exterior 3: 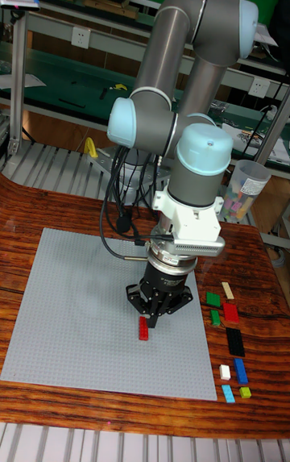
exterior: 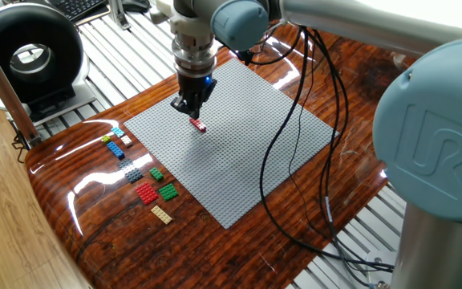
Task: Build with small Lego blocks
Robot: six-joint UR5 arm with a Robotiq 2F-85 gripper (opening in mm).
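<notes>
red brick: a small red Lego brick [exterior: 199, 125] sits on the grey baseplate [exterior: 247, 152], roughly mid-plate toward the far-left side in the fixed view. Looks like a narrow, elongated piece.
pincer: the pincer [exterior: 189, 113] hangs right over the brick's far end, tips at or just above it. The fingers are closed, but above it, not on it; the tall view [exterior 3: 153, 315] shows the tips bunched low over the brick [exterior 3: 144, 329].
spare pieces: the rest of the small Lego blocks [exterior: 139, 172] lie in a loose row on the bare tabletop [exterior: 127, 233] just off the plate's near-left edge: cyan, blue, white, grey, green, red, tan.
how it handles: I'd guess feather-light, hard, rigid plastic with slick sides. Won't squash, but can pop out sideways or twist if pinched off-centre.
where to grab: across the two long sides, mid-length, fingers square to it, so it stays level for pressing onto studs.
watch out: studs need a straight downward push; a tilted brick probably won't seat.
</notes>
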